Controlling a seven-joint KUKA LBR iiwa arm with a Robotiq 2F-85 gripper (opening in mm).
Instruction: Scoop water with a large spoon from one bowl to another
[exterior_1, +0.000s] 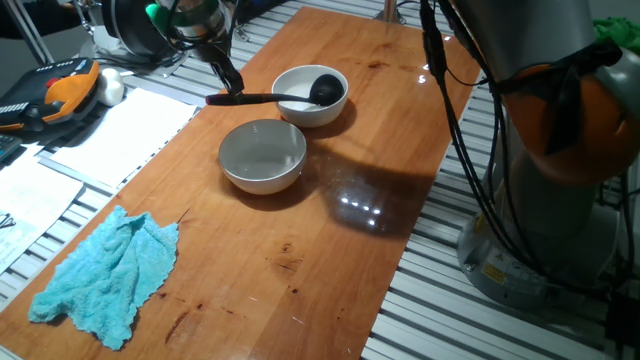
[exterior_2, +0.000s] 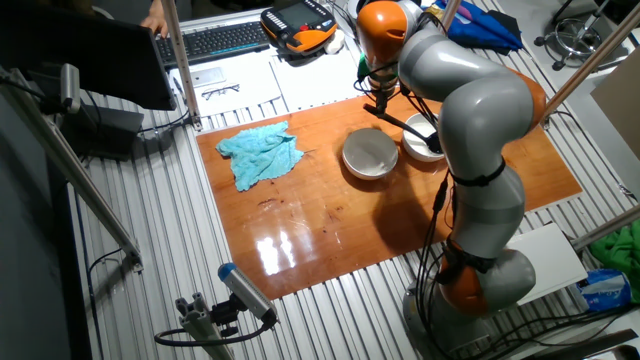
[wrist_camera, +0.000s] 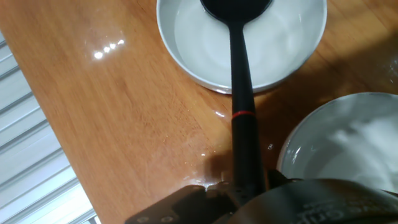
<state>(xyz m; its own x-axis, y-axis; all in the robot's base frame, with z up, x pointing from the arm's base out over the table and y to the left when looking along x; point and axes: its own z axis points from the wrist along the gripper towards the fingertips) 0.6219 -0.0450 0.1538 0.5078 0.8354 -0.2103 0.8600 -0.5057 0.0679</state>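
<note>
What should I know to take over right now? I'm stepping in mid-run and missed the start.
Gripper: part open at the large spoon's handle end, not yet gripping it.
Spoon head sits inside the far bowl, handle lying over its rim.
Near bowl stands beside it; the water level cannot be judged in either bowl.
Blue cloth lies unused on the table.
Left: grip, lift, carry across, pour.
</note>
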